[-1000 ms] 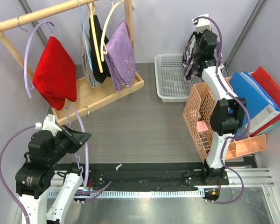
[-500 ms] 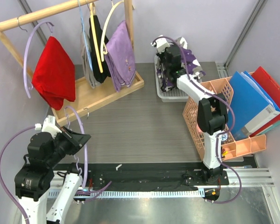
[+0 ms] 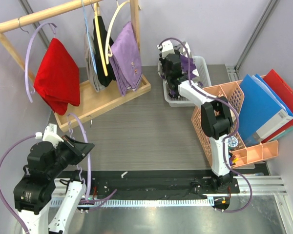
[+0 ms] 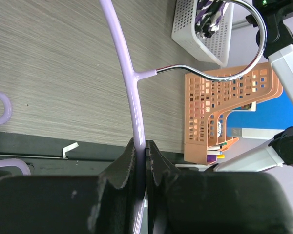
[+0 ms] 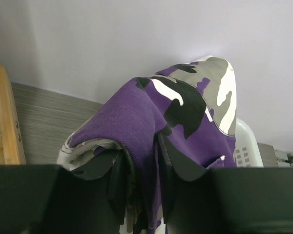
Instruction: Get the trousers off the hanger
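Between the fingers of the right pincer (image 5: pixel 141 161), held loosely, sits a fold of the camo trousers (image 5: pixel 185 102). They are blotched purple, white and black, bunched into a hump that runs out past the fingertips and droops to either side (no leg or waist can be made out). Just below and beyond that pincer is the white basket (image 3: pixel 203 62), with the cloth hanging over it. Down at the near edge, the left pincer (image 4: pixel 139 153) is clamped on the lilac hanger (image 4: pixel 129 83). Its bare bar runs straight out from the jaws, and the metal hook curls off sideways. Well off to the right pincer's left, the lilac trousers (image 3: pixel 127 56) hang folded over a yellow hanger (image 3: pixel 108 34) on the rack (image 3: pixel 112 97), long side down.
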You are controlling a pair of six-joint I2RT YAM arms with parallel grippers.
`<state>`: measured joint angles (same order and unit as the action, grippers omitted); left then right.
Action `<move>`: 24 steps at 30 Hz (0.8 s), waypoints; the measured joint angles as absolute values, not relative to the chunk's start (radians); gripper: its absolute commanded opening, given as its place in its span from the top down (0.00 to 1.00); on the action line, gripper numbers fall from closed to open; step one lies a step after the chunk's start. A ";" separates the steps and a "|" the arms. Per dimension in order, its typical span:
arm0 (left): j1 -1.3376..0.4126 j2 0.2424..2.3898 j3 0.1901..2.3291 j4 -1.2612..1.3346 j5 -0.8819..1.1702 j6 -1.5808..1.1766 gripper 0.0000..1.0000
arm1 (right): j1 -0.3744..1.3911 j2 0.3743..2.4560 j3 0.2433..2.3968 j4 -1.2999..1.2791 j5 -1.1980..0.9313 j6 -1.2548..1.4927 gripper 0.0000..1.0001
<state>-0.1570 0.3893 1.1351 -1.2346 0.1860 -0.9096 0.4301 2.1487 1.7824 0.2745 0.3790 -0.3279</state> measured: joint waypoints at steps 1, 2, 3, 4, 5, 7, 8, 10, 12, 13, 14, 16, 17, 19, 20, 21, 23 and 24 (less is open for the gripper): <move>-0.157 0.389 1.137 -1.234 0.186 -0.910 1.00 | 0.430 2.149 1.782 0.272 0.400 -0.305 0.52; -0.157 0.389 1.139 -1.234 0.187 -0.912 1.00 | 0.431 2.148 1.782 0.264 0.416 -0.284 0.45; -0.157 0.388 1.139 -1.234 0.187 -0.912 1.00 | 0.432 2.148 1.782 0.252 0.430 -0.263 0.33; -0.157 0.386 1.139 -1.234 0.187 -0.913 1.00 | 0.433 2.147 1.782 0.238 0.442 -0.249 0.08; -0.157 0.384 1.139 -1.234 0.187 -0.915 1.00 | 0.434 2.144 1.782 0.212 0.457 -0.231 0.05; -0.157 0.376 1.137 -1.232 0.187 -0.920 1.00 | 0.437 2.128 1.780 0.136 0.482 -0.194 0.00; -0.157 0.370 1.133 -1.229 0.188 -0.925 1.00 | 0.437 2.113 1.773 0.099 0.487 -0.178 0.00; -0.157 0.357 1.118 -1.222 0.195 -0.939 1.00 | 0.437 2.061 1.736 0.030 0.491 -0.148 0.00; -0.157 0.351 1.100 -1.216 0.208 -0.955 1.00 | 0.437 1.984 1.684 -0.040 0.497 -0.117 0.00; -0.157 0.349 1.091 -1.211 0.214 -0.963 1.00 | 0.437 1.947 1.666 -0.075 0.500 -0.103 0.00; -0.157 0.348 1.084 -1.207 0.220 -0.968 1.00 | 0.437 1.908 1.652 -0.112 0.504 -0.091 0.00; -0.157 0.347 1.076 -1.200 0.229 -0.978 1.00 | 0.437 1.835 1.639 -0.178 0.512 -0.065 0.00; -0.157 0.348 1.076 -1.198 0.231 -0.983 1.00 | 0.437 1.802 1.638 -0.215 0.511 -0.049 0.00; -0.157 0.348 1.077 -1.190 0.233 -0.988 1.00 | 0.437 1.736 1.638 -0.289 0.502 -0.015 0.00; -0.157 0.348 1.078 -1.185 0.234 -0.989 1.00 | 0.437 1.703 1.638 -0.336 0.487 0.009 0.00; -0.157 0.348 1.081 -1.180 0.237 -0.991 1.00 | 0.436 1.674 1.638 -0.377 0.463 0.033 0.00; -0.157 0.349 1.088 -1.172 0.237 -0.995 1.00 | 0.434 1.620 1.638 -0.471 0.387 0.094 0.00; -0.157 0.349 1.092 -1.168 0.237 -0.998 1.00 | 0.434 1.596 1.638 -0.514 0.333 0.127 0.00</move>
